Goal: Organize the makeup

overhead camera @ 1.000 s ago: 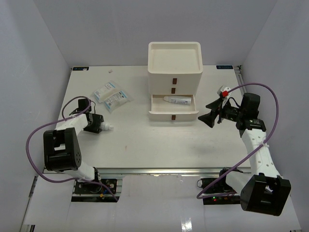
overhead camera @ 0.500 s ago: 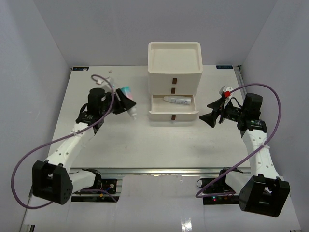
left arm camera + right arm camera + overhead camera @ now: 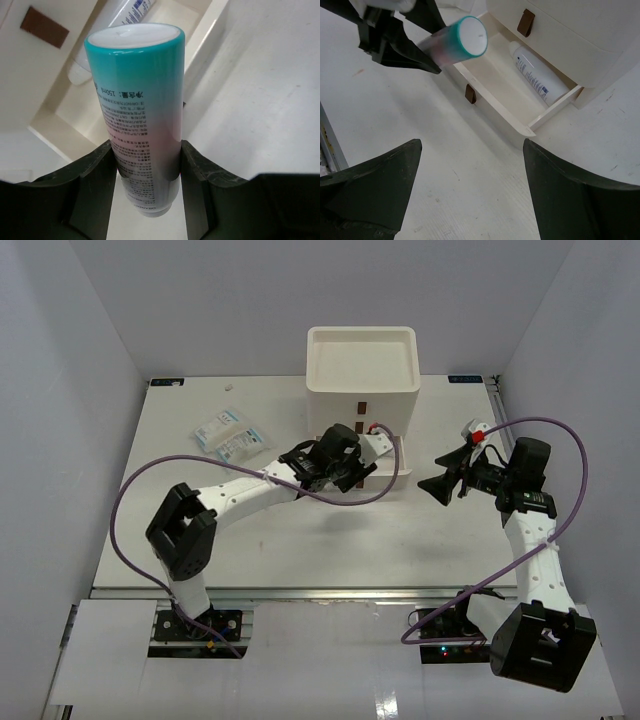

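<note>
1. The clear packets [image 3: 230, 437] lie on the left of the tabletop [image 3: 300, 540], well apart from the drawers and not yet sorted.
2. The left gripper [image 3: 145, 165] is clamped on the pink-and-teal tube [image 3: 142, 100], one finger on each side of its body. A second ago this arm was low at the far left edge. Half a second ago it carried the tube past the packets. Now it has swung across to the front of the three-drawer box [image 3: 362, 390].
3. The tube's teal end hangs over the open drawer [image 3: 490, 82], where a white tube [image 3: 539, 80] already lies along the back. This item seems about ready to be released beside it, though the tube is held tilted and not flat.
4. The right gripper [image 3: 437, 483] hovers to the right of the drawer with its jaws apart and nothing between them. It has barely shifted, so it is probably waiting to push the drawer in.
</note>
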